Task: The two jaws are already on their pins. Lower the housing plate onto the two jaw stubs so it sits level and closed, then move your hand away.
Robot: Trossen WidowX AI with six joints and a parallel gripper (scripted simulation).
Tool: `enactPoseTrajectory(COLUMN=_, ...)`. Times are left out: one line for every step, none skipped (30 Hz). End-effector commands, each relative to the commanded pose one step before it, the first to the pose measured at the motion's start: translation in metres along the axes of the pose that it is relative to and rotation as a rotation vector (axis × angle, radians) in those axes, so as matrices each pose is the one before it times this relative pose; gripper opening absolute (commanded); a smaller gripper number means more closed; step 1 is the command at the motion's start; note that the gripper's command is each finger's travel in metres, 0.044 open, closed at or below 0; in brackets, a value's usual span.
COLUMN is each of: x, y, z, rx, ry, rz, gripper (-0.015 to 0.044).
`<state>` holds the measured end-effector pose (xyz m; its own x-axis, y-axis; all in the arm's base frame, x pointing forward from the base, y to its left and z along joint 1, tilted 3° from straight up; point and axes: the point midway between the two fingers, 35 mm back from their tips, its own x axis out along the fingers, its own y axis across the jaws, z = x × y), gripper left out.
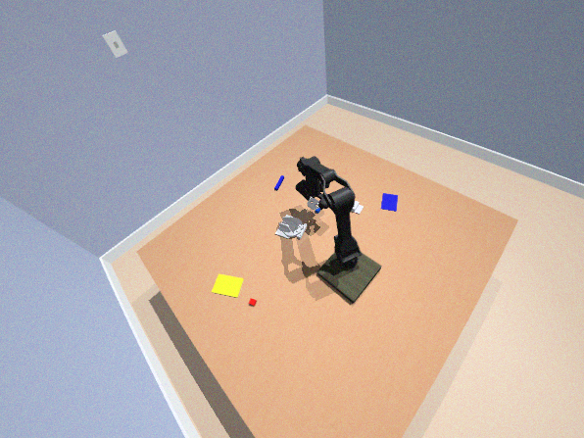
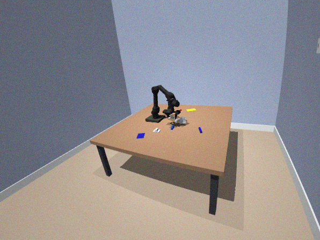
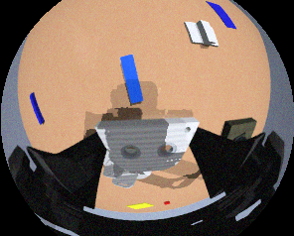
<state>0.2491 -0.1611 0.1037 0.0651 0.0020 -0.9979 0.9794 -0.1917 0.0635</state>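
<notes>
My gripper is shut on the housing plate, a grey-white plate with two larger holes and a small corner hole. The plate also shows in the top view and, small, in the exterior view. It is held above the table. The white-grey jaw assembly stands on the table to one side of the gripper. In the wrist view the plate partly hides it, so the stubs and pins cannot be made out.
A blue bar lies near the gripper. A white ribbed piece, a blue square, a dark blue bar, a yellow square and a red cube lie around. The arm's base stands nearby.
</notes>
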Motion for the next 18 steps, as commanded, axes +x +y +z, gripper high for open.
enactPoseTrajectory(x=-0.00004, y=0.00337, z=-0.01142, rx=0.1203, ry=-0.00243, rz=0.00093, gripper=0.0351)
enactPoseTrajectory(x=-0.00001, y=0.00037, z=-0.00265, rx=0.0257, ry=0.00031, rz=0.00010, gripper=0.0351)
enactPoseTrajectory(x=-0.00001, y=0.00028, z=-0.00266, rx=0.0257, ry=0.00032, rz=0.00009, gripper=0.0351)
enactPoseTrajectory(x=-0.00001, y=0.00019, z=-0.00266, rx=0.0257, ry=0.00032, rz=0.00008, gripper=0.0351)
enactPoseTrajectory(x=-0.00001, y=0.00010, z=-0.00267, rx=0.0257, ry=0.00033, rz=0.00008, gripper=0.0351)
enactPoseTrajectory(x=-0.00001, y=0.00000, z=-0.00266, rx=0.0257, ry=0.00033, rz=0.00007, gripper=0.0351)
enactPoseTrajectory(x=-0.00001, y=-0.00009, z=-0.00266, rx=0.0257, ry=0.00034, rz=0.00006, gripper=0.0351)
enactPoseTrajectory(x=-0.00001, y=-0.00018, z=-0.00266, rx=0.0257, ry=0.00034, rz=0.00005, gripper=0.0351)
enactPoseTrajectory(x=-0.00001, y=-0.00027, z=-0.00265, rx=0.0257, ry=0.00035, rz=0.00004, gripper=0.0351)
enactPoseTrajectory(x=-0.00001, y=-0.00036, z=-0.00263, rx=0.0257, ry=0.00035, rz=0.00002, gripper=0.0351)
enactPoseTrajectory(x=-0.00001, y=-0.00045, z=-0.00262, rx=0.0257, ry=0.00036, rz=0.00001, gripper=0.0351)
enactPoseTrajectory(x=-0.00001, y=-0.00054, z=-0.00260, rx=0.0257, ry=0.00036, rz=0.00000, gripper=0.0351)
enactPoseTrajectory(x=-0.00002, y=-0.00063, z=-0.00257, rx=0.0257, ry=0.00036, rz=-0.00001, gripper=0.0351)
enactPoseTrajectory(x=-0.00002, y=-0.00072, z=-0.00255, rx=0.0257, ry=0.00036, rz=-0.00002, gripper=0.0351)
enactPoseTrajectory(x=-0.00002, y=-0.00081, z=-0.00252, rx=0.0257, ry=0.00037, rz=-0.00003, gripper=0.0351)
enactPoseTrajectory(x=-0.00002, y=-0.00090, z=-0.00249, rx=0.0257, ry=0.00037, rz=-0.00004, gripper=0.0351)
enactPoseTrajectory(x=-0.00002, y=-0.00098, z=-0.00246, rx=0.0257, ry=0.00037, rz=-0.00006, gripper=0.0351)
enactPoseTrajectory(x=-0.00002, y=-0.00107, z=-0.00242, rx=0.0257, ry=0.00037, rz=-0.00007, gripper=0.0351)
